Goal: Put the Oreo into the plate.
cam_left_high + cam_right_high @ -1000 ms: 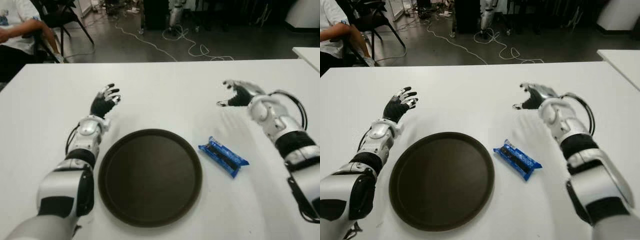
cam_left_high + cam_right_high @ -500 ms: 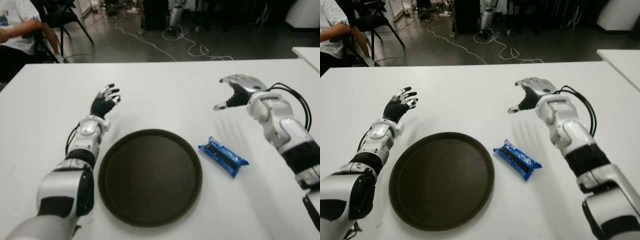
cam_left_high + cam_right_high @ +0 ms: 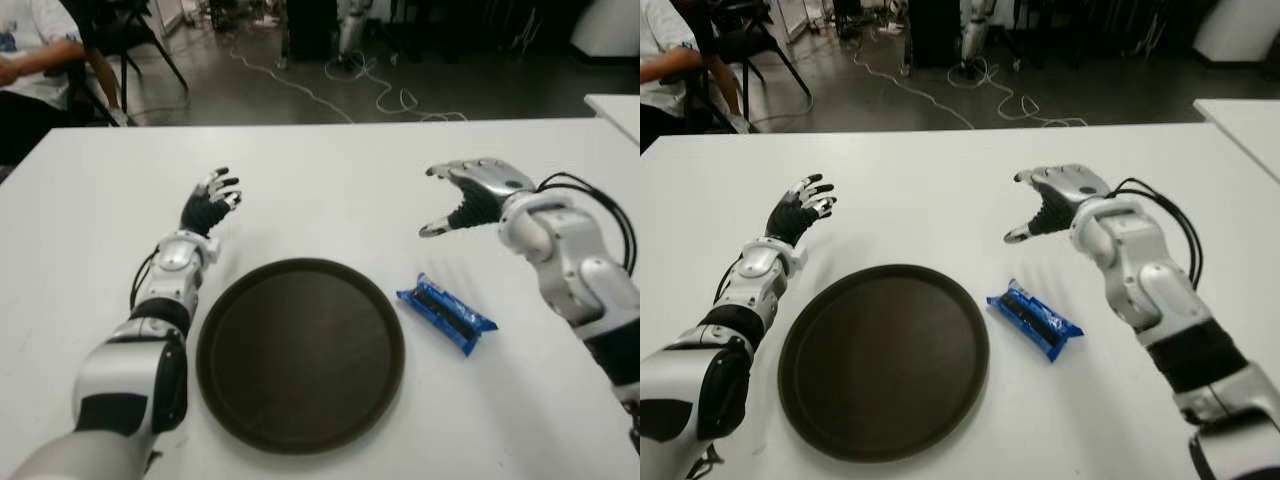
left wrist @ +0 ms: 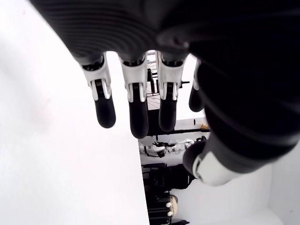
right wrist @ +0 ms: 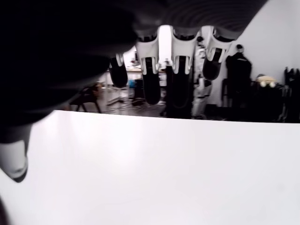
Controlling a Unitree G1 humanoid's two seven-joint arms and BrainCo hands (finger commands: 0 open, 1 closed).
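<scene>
A blue Oreo packet (image 3: 446,313) lies flat on the white table (image 3: 320,190), just right of the round dark plate (image 3: 300,352), which holds nothing. My right hand (image 3: 462,197) hovers beyond the packet and slightly to its right, fingers spread and empty. The right wrist view shows its fingertips (image 5: 152,92) open over bare table. My left hand (image 3: 209,203) shows beyond the plate's left side, fingers relaxed and holding nothing, as the left wrist view confirms with its fingertips (image 4: 137,121).
A person's arm and white sleeve (image 3: 35,45) show at the far left beside black chairs (image 3: 125,35). Cables (image 3: 380,100) trail on the floor past the table's far edge. A second white table corner (image 3: 615,105) stands at the right.
My right hand has lifted and swung left and nearer, toward the Oreo packet, staying open. The left hand, the packet and the plate have not moved.
</scene>
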